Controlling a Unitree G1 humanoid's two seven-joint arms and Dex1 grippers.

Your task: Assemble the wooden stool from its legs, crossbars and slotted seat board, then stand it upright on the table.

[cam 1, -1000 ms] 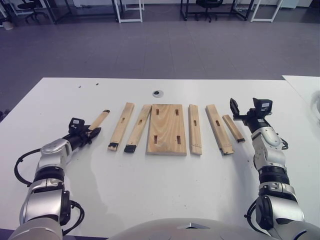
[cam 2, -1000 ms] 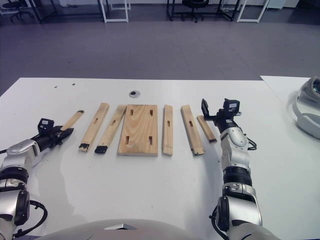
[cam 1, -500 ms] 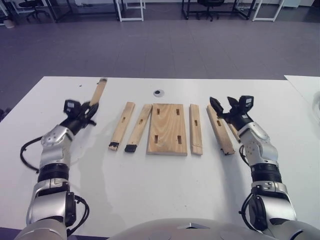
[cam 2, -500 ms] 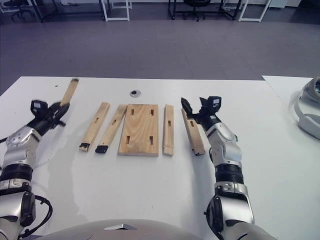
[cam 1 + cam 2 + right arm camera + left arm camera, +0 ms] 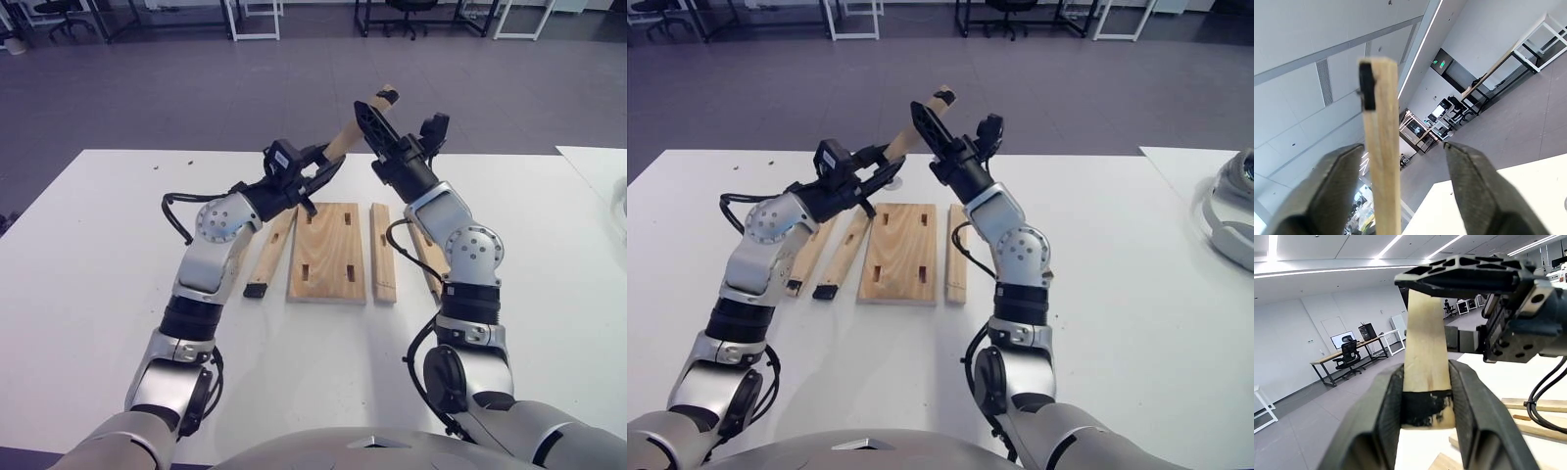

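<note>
Up over the far left part of the pale rectangular four-slot wooden seat board [image 5: 328, 253], the left claw [image 5: 328, 171] is clenched on the black-marked end of a short light wooden bar [image 5: 342, 142]; the bar slants up and away above the board's far edge; the right claw [image 5: 400, 114], over the board's far right part, is partly open and closing, the bar's upper part between its fingers and close to one. On the white counter [image 5: 98, 255], black-ended wooden slats [image 5: 844, 257] lie just left of the board; a plain wooden slat [image 5: 382, 253] lies just right of it.

Silver-grey jointed arms [image 5: 204, 257], looping black cables [image 5: 418, 352], dark, seemingly ribbed fingers [image 5: 1464, 276].
</note>
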